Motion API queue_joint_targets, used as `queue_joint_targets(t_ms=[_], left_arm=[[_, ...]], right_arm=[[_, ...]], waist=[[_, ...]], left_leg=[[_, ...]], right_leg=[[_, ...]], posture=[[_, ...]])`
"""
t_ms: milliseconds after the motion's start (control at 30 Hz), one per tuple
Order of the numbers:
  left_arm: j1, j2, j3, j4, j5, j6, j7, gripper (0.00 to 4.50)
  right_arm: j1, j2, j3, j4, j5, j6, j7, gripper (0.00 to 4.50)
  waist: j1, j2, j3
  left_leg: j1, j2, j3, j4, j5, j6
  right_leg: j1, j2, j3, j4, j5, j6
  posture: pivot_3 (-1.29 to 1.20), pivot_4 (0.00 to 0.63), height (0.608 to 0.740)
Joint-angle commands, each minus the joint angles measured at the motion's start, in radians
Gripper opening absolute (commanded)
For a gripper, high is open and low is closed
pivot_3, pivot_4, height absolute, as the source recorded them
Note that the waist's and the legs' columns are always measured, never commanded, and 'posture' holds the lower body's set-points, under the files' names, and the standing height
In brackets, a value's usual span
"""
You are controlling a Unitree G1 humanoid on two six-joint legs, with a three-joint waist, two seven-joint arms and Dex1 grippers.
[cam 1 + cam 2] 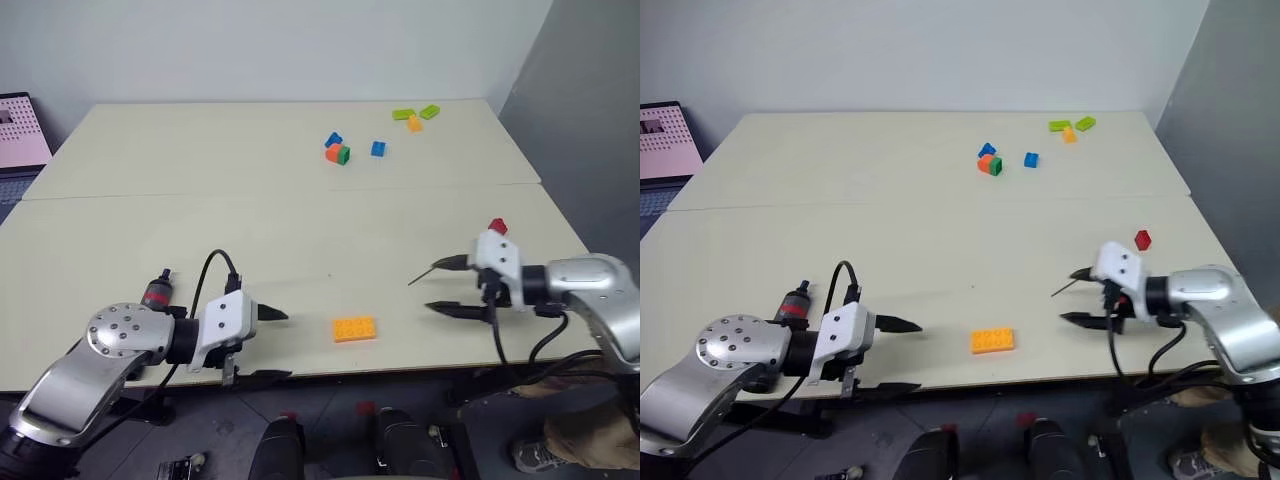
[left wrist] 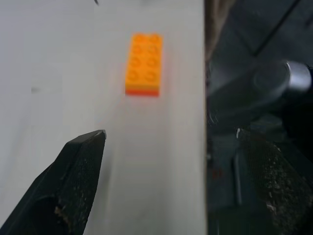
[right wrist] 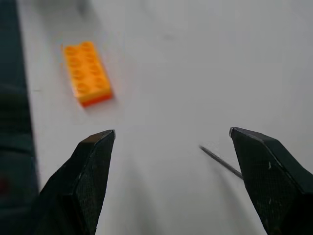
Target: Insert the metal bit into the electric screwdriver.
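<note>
Found left gripper [image 1: 286, 345] wide open and holding nothing, at the near left edge of the table [image 1: 200, 220]. Noted one finger over the tabletop and the other past the edge, off the table. Found right gripper [image 1: 435, 286] partly open, low over the right side of the table, pointing toward the left gripper.

Located metal bit [image 1: 422, 276] by the right gripper: thin, dark, straight, slanting out from beside the upper finger toward the middle of the table. Confirmed in the right wrist view as a fine rod [image 3: 220, 159] running up to one finger. Unable to tell whether touching that finger or merely lying on the tabletop beside it. Not clamped between the two fingers.

Located electric screwdriver [image 1: 157, 291] at the near left of the table, just beyond the left wrist: black, red band near the top, lying on the table, lower part hidden by the arm. Well apart from the metal bit. Not inserted.

Logged orange brick [image 1: 354, 328] flat near the front edge, between the two grippers. Logged red brick [image 1: 497, 227] just beyond the right gripper. Logged small coloured bricks [image 1: 338, 150] scattered at the far side.
</note>
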Motion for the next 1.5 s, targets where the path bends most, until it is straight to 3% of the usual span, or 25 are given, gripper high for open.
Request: queue_joint_targets(t_ms=[33, 333, 600, 700, 767, 967, 1133, 1267, 1500], left_arm=[[0.018, 0.001, 0.031, -0.044, 0.006, -0.029, 0.009, 4.50], [0.120, -0.010, 0.046, -0.090, 0.026, -0.059, 0.033, 4.50], [0.125, -0.022, 0.044, -0.116, 0.017, -0.038, 0.056, 4.50], [0.109, -0.035, 0.037, -0.117, 0.008, -0.029, 0.067, 4.50], [0.093, -0.049, 0.033, -0.116, -0.003, -0.021, 0.075, 4.50], [-0.003, -0.152, 0.010, -0.101, -0.036, -0.006, 0.122, 4.50], [-0.114, -0.273, -0.024, -0.057, -0.044, 0.003, 0.196, 4.50], [-0.176, -0.311, -0.036, -0.029, -0.064, 0.027, 0.193, 4.50], [-0.246, -0.359, -0.046, -0.007, -0.143, 0.088, 0.183, 4.50]], right_arm=[[-0.033, 0.063, 0.115, -0.013, -0.050, -0.034, 0.022, 3.94], [-0.105, 0.172, 0.271, 0.134, -0.166, -0.131, 0.069, 3.94], [-0.098, 0.193, 0.274, 0.172, -0.193, -0.176, 0.087, 2.34], [-0.091, 0.192, 0.269, 0.169, -0.197, -0.181, 0.082, 1.53], [-0.086, 0.192, 0.261, 0.166, -0.198, -0.183, 0.074, 1.48], [-0.011, 0.177, 0.076, 0.108, -0.121, -0.097, -0.043, 1.48], [0.115, 0.121, -0.189, 0.199, -0.165, -0.168, -0.237, 1.48], [0.205, 0.121, -0.358, 0.287, -0.187, -0.229, -0.392, 1.48], [0.232, 0.203, -0.494, 0.381, -0.180, -0.199, -0.605, 1.48]], waist=[[0.001, 0.000, 0.000], [0.015, 0.000, 0.000], [0.019, 0.000, 0.000], [0.019, 0.000, 0.000], [0.019, 0.000, 0.000], [0.025, -0.001, 0.000], [0.035, -0.001, -0.001], [0.033, -0.002, -0.001], [0.012, -0.001, -0.001]], left_leg=[[-0.001, 0.000, 0.000, 0.000, 0.000, 0.000], [-0.009, 0.000, 0.001, -0.001, 0.000, 0.000], [-0.008, 0.000, 0.001, 0.001, 0.000, 0.000], [-0.008, 0.000, 0.001, 0.000, 0.000, 0.000], [-0.008, 0.000, 0.001, 0.000, 0.000, 0.000], [-0.008, -0.001, 0.000, 0.001, 0.000, 0.000], [-0.007, -0.001, -0.001, 0.002, 0.000, 0.000], [-0.007, -0.002, -0.001, 0.003, 0.000, 0.000], [-0.005, -0.001, -0.001, 0.003, 0.000, 0.000]], right_leg=[[0.000, 0.000, 0.000, -0.001, 0.000, 0.000], [-0.005, 0.000, -0.002, 0.000, 0.000, 0.000], [-0.004, 0.000, -0.002, 0.002, 0.000, 0.000], [-0.004, 0.000, -0.002, 0.002, 0.000, 0.000], [-0.004, 0.000, -0.002, 0.002, 0.000, 0.000], [-0.003, 0.000, -0.002, 0.002, 0.001, 0.001], [-0.001, 0.000, -0.003, 0.002, 0.001, 0.001], [0.001, 0.000, -0.002, 0.001, 0.001, 0.002], [0.001, 0.002, 0.000, 0.003, 0.001, 0.002]], posture=[[0.00, 0.150, 0.740], [0.00, 0.150, 0.740], [0.00, 0.150, 0.740], [0.00, 0.150, 0.740], [0.00, 0.150, 0.740], [0.00, 0.150, 0.740], [0.00, 0.150, 0.740], [0.00, 0.150, 0.740], [0.00, 0.150, 0.740]])
